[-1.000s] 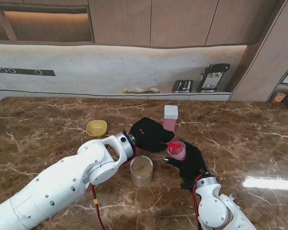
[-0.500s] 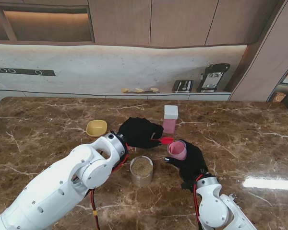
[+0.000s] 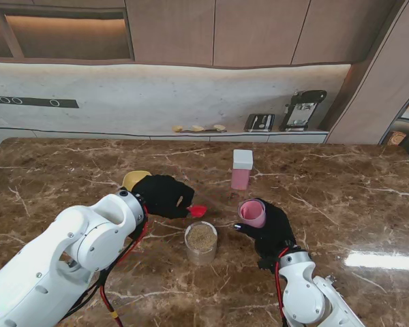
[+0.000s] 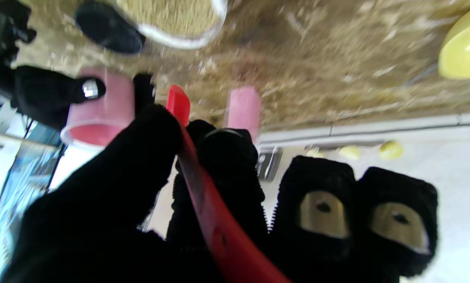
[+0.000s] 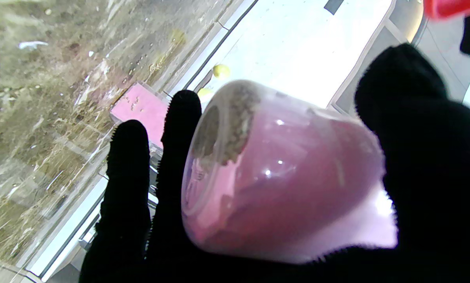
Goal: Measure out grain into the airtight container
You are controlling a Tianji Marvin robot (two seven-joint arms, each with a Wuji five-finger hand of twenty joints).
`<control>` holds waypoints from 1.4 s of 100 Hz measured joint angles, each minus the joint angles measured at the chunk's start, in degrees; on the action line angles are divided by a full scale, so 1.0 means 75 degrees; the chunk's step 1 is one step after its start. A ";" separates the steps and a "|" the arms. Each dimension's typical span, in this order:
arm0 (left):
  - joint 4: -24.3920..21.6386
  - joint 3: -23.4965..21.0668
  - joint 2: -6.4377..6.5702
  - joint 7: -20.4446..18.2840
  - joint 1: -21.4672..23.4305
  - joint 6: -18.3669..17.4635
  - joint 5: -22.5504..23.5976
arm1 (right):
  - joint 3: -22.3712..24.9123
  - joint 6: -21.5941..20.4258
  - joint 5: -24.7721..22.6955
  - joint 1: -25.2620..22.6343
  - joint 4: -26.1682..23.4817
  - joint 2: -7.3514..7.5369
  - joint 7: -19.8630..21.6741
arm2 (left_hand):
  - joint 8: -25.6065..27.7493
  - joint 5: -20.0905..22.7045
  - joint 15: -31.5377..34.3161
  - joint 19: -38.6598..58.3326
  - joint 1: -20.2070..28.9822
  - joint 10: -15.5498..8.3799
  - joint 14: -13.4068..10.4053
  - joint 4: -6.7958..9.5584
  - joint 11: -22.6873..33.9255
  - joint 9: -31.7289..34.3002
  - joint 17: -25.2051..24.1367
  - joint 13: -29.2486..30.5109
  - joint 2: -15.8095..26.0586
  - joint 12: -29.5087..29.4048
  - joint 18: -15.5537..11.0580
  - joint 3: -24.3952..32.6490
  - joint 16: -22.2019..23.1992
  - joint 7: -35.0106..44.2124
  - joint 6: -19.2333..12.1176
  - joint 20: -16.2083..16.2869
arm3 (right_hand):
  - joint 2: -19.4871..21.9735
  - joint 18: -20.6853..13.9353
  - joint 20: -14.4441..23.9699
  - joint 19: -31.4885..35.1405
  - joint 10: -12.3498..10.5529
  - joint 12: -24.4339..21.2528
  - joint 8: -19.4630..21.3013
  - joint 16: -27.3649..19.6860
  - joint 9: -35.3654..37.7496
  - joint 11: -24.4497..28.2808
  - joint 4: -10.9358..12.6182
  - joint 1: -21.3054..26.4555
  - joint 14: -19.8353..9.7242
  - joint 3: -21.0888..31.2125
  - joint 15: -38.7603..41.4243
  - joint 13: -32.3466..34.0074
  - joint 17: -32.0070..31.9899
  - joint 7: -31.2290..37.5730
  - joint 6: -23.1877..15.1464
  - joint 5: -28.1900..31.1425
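Pink cups (image 3: 252, 213) numbered one, gripped by the right hand (image 3: 271, 230); one red scoop (image 3: 197, 211) gripped by the left hand (image 3: 163, 195).

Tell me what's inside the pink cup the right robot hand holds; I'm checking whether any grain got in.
The right wrist view shows a small heap of brownish grain against the bottom of the tilted pink cup. The right robot hand covers part of its wall, so the full amount is hidden.

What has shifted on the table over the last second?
The left hand, holding the red scoop, pulled back leftward from the pink cup toward the yellow bowl. The right hand kept gripping the cup; the grain jar and pink container stayed put.
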 measured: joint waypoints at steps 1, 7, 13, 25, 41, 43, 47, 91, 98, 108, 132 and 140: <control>-0.0032 -0.0017 0.0015 -0.0103 0.0010 0.0037 0.0002 | 0.0000 0.0000 -0.0001 0.0000 0.0000 0.0000 0.0000 | 0.0000 0.0000 0.0000 0.0000 0.0000 0.0000 0.0000 0.0000 0.0000 0.0000 0.0000 0.0000 0.0000 0.0000 0.0000 0.0000 0.0000 0.0000 0.0000 0.0000 | 0.0000 0.0000 0.0000 0.0000 0.0000 0.0000 0.0000 0.0000 0.0000 0.0000 0.0000 0.0000 0.0000 0.0000 0.0000 0.0000 0.0000 0.0000 0.0000 0.0000; -0.0168 -0.0079 0.0092 -0.0483 0.0047 0.0261 0.0003 | 0.0000 0.0000 -0.0006 0.0000 -0.0001 0.0000 -0.0001 | 0.0000 0.0000 0.0001 0.0002 0.0000 0.0000 0.0000 0.0000 0.0000 0.0000 0.0000 0.0000 0.0000 0.0000 -0.0001 0.0000 0.0000 0.0000 0.0000 0.0000 | 0.0000 0.0000 0.0000 0.0000 0.0000 0.0000 0.0000 0.0000 0.0000 0.0000 0.0000 0.0000 0.0000 0.0000 0.0000 0.0000 0.0000 0.0000 0.0000 0.0000; -0.0233 -0.0109 0.0147 -0.0587 0.0072 0.0460 0.0015 | 0.0000 -0.0001 -0.0014 0.0000 0.0000 0.0001 -0.0001 | 0.0000 0.0000 0.0001 0.0002 0.0000 0.0000 0.0000 0.0000 0.0000 0.0000 0.0000 0.0000 0.0000 -0.0011 -0.0001 0.0000 0.0000 0.0000 0.0000 0.0000 | 0.0000 0.0000 0.0000 0.0000 0.0000 0.0000 0.0000 0.0000 0.0000 0.0000 0.0000 0.0000 0.0000 0.0000 0.0000 0.0000 0.0000 0.0000 0.0000 0.0000; -0.0299 -0.0073 0.0195 -0.0816 0.0073 0.0944 0.0170 | -0.0008 -0.0003 -0.0015 0.0003 0.0000 0.0002 0.0002 | 0.0000 0.0001 0.0001 0.0004 0.0000 0.0000 0.0000 0.0000 0.0001 0.0000 0.0000 0.0000 0.0000 -0.0069 -0.0003 0.0000 0.0000 0.0000 0.0000 0.0000 | 0.0000 0.0000 0.0000 0.0000 0.0000 0.0000 0.0000 0.0000 0.0000 0.0000 0.0000 0.0000 0.0000 0.0000 0.0000 0.0000 0.0000 0.0000 0.0000 0.0000; -0.0295 0.0361 0.0275 -0.1302 -0.0203 0.1695 0.0257 | -0.0014 -0.0003 -0.0014 0.0004 0.0000 0.0003 0.0018 | 0.0000 0.0003 0.0001 0.0005 0.0000 0.0000 0.0000 0.0000 0.0001 0.0000 0.0000 0.0000 0.0000 -0.0085 -0.0004 0.0000 0.0000 0.0000 0.0003 0.0000 | 0.0001 0.0000 0.0000 0.0000 0.0000 0.0000 0.0000 0.0000 0.0000 0.0000 0.0000 0.0000 0.0000 0.0000 0.0000 0.0000 0.0000 0.0000 0.0000 0.0000; -0.0283 0.0418 0.0281 -0.1312 -0.0247 0.1737 0.0255 | -0.0014 -0.0003 -0.0014 0.0004 0.0000 0.0003 0.0018 | 0.0000 0.0003 0.0001 0.0005 0.0000 0.0000 -0.0001 0.0000 0.0001 0.0000 0.0000 0.0000 0.0000 -0.0085 -0.0005 0.0000 0.0000 0.0000 0.0005 0.0000 | 0.0001 0.0000 0.0000 0.0000 0.0000 0.0000 0.0000 0.0000 0.0000 0.0000 0.0000 0.0000 0.0000 0.0000 0.0000 0.0000 0.0000 0.0000 0.0000 0.0000; -0.0241 0.0531 0.0290 -0.1315 -0.0342 0.1795 0.0229 | -0.0015 -0.0003 -0.0014 0.0004 0.0000 0.0003 0.0017 | 0.0000 0.0003 0.0001 0.0006 0.0002 0.0000 -0.0001 0.0000 0.0001 0.0000 0.0000 0.0000 0.0000 -0.0085 -0.0007 0.0000 0.0000 0.0000 0.0007 0.0000 | 0.0001 0.0000 0.0000 0.0000 0.0000 0.0000 0.0000 0.0000 0.0000 0.0000 0.0000 0.0000 0.0000 0.0000 0.0000 0.0000 0.0000 0.0000 0.0000 0.0000; 0.0515 0.1512 0.0303 -0.1282 -0.1160 0.2422 -0.0160 | -0.0015 0.0001 -0.0005 -0.0001 -0.0009 0.0003 0.0011 | 0.0000 0.0003 0.0001 0.0010 0.0026 0.0000 -0.0002 0.0000 0.0001 0.0000 0.0000 0.0000 0.0000 -0.0096 -0.0013 0.0000 -0.0004 0.0000 0.0046 -0.0005 | 0.0001 0.0000 0.0000 0.0000 0.0000 0.0000 0.0000 0.0000 0.0000 0.0000 0.0000 0.0000 0.0000 0.0000 0.0000 0.0000 0.0000 0.0000 0.0000 0.0000; 0.0571 0.1587 0.0303 -0.1251 -0.1226 0.2470 -0.0238 | -0.0010 0.0002 -0.0005 -0.0002 -0.0011 0.0003 0.0011 | 0.0000 0.0003 0.0001 0.0011 0.0027 0.0000 -0.0002 0.0000 0.0001 0.0000 0.0000 0.0000 0.0000 -0.0097 -0.0014 0.0000 -0.0005 0.0000 0.0046 -0.0005 | 0.0001 0.0000 0.0000 0.0000 0.0000 0.0000 0.0000 0.0000 0.0000 0.0000 0.0000 0.0000 0.0000 0.0000 0.0000 0.0000 0.0000 0.0000 0.0000 0.0000; 0.0645 0.1690 0.0303 -0.1187 -0.1301 0.2492 -0.0290 | -0.0009 0.0003 -0.0005 -0.0003 -0.0011 0.0002 0.0008 | 0.0000 0.0003 0.0002 0.0012 0.0028 0.0000 -0.0002 0.0000 0.0001 0.0000 0.0000 0.0000 0.0000 -0.0098 -0.0015 0.0000 -0.0007 0.0000 0.0047 -0.0006 | 0.0001 0.0000 0.0000 0.0000 0.0000 0.0000 0.0000 0.0000 0.0000 0.0000 0.0000 0.0000 0.0000 0.0000 0.0000 0.0000 0.0000 0.0000 0.0000 0.0000; 0.0765 0.1907 0.0303 -0.1127 -0.1439 0.2493 -0.0361 | -0.0006 0.0009 0.0001 -0.0007 -0.0019 0.0002 0.0016 | 0.0000 0.0004 0.0002 0.0013 0.0028 0.0000 -0.0002 0.0000 0.0001 0.0000 0.0000 0.0000 0.0000 -0.0149 -0.0016 0.0000 -0.0021 0.0000 0.0046 -0.0008 | 0.0001 0.0000 0.0000 0.0000 0.0000 0.0000 0.0000 0.0000 0.0000 0.0000 0.0000 0.0000 0.0000 0.0000 0.0000 0.0000 0.0000 0.0000 0.0000 0.0000; 0.0790 0.1968 0.0303 -0.1123 -0.1466 0.2484 -0.0379 | -0.0005 0.0009 0.0006 -0.0008 -0.0020 0.0002 0.0017 | 0.0000 0.0004 0.0002 0.0013 0.0028 0.0000 -0.0002 0.0000 0.0002 0.0000 0.0000 0.0000 0.0000 -0.0150 -0.0016 0.0000 -0.0025 0.0000 0.0047 -0.0011 | 0.0001 0.0000 0.0000 0.0000 0.0000 0.0000 0.0000 0.0000 0.0000 0.0000 0.0000 0.0000 0.0000 0.0000 0.0000 0.0000 0.0000 0.0000 0.0000 0.0000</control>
